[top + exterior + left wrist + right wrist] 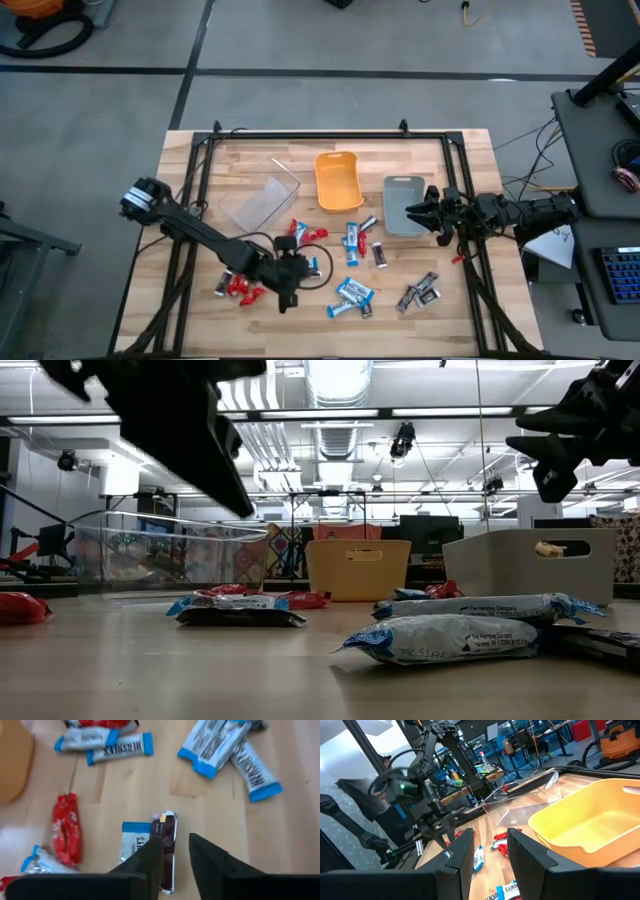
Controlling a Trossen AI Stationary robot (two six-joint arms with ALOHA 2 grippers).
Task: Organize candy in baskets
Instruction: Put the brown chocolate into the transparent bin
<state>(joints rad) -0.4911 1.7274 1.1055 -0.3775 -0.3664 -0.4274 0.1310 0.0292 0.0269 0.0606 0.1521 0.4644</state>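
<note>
A blue-and-white candy wrapper (122, 748) reads "HERSHEY'S".

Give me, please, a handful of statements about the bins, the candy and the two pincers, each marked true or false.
1. The orange bin stands between the clear bin and the grey bin. True.
2. The orange bin is full of candy. False: no candy shows inside it in the high view.
3. The left pincer is open above a dark-wrapped bar that lies on the table. True.
4. The right pincer is clamped on a red candy. False: it is open and holds nothing, over the grey bin.
5. Blue-and-white bars lie loose on the table. True.
</note>
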